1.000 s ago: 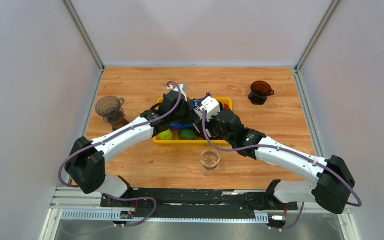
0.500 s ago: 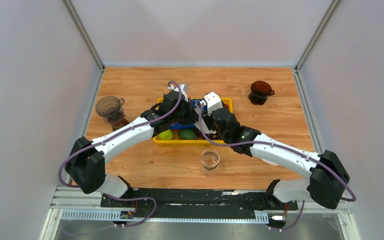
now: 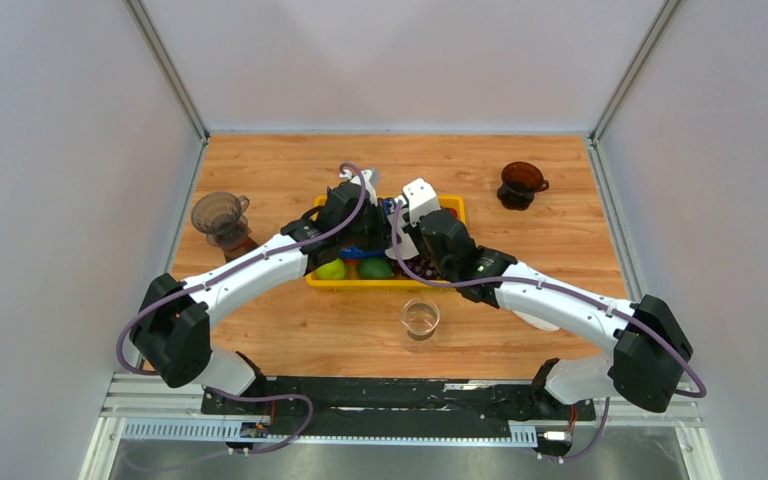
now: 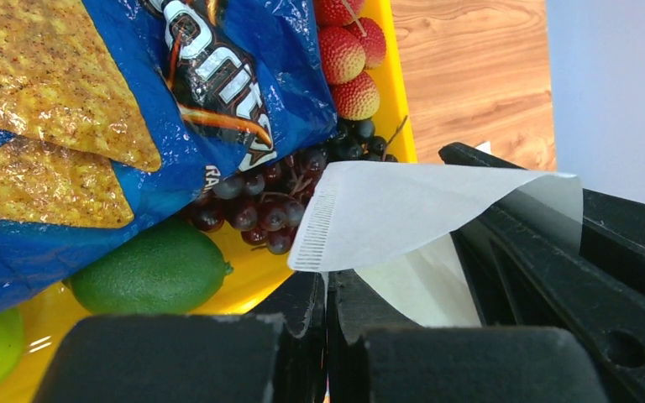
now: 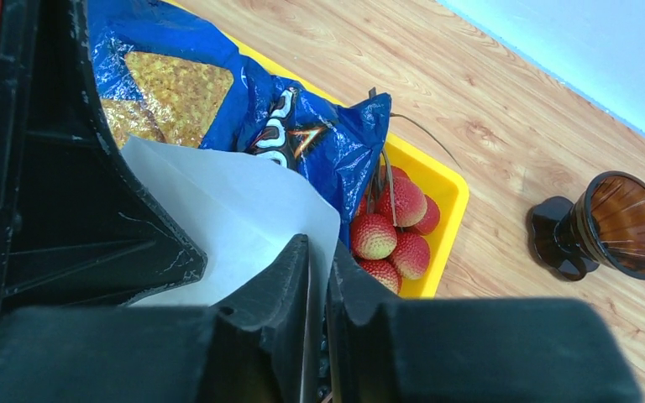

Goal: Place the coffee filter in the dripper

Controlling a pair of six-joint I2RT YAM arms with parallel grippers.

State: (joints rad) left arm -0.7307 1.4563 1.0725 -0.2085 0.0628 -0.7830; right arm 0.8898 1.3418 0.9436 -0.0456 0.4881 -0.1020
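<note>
Above the yellow tray, pinching the coffee filter at two edges: crimped seam in the left gripper, plain edge in the right gripper, left finger pair pressed tight onto paper, right pair still closing. Risking a tear or crushed cone if pulling apart while double-gripped. Seeing only part of the filter from top view, mostly hidden under the wrists; seeing both pinches only via wrist cams, with the brown dripper well apart beyond the tray.
</note>
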